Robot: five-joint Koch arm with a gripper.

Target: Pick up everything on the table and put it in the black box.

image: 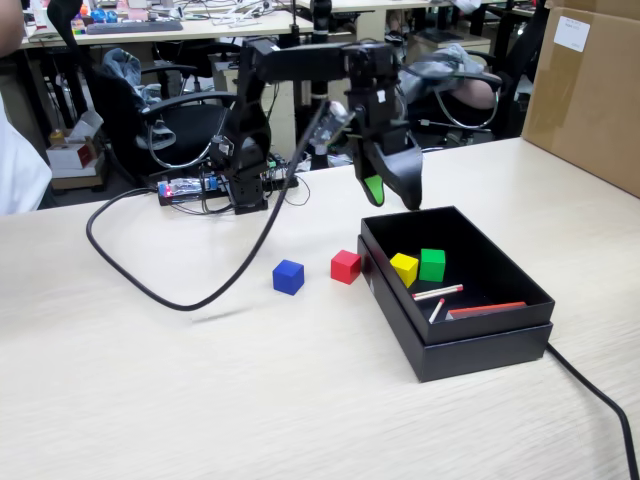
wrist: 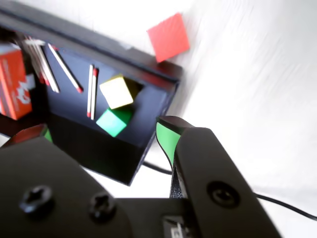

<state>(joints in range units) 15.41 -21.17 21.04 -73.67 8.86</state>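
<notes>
The black green-padded gripper (image: 390,195) is hanging parted and empty above the shallow matte black cardboard box's (image: 470,345) back corner.

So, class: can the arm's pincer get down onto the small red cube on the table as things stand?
Probably yes: the small red cube sits clear beside the shallow black cardboard box, top uncovered, and the open, empty pincer hangs just above.

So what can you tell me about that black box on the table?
The black box is a shallow, matte rectangle that looks like cardboard, with a stepped double rim and no lid on. It sits flat on the beige table, under the gripper. Inside lie a yellow cube and a green cube, side by side, plus thin red-and-white sticks. The red cube sits just outside its wall.
</notes>
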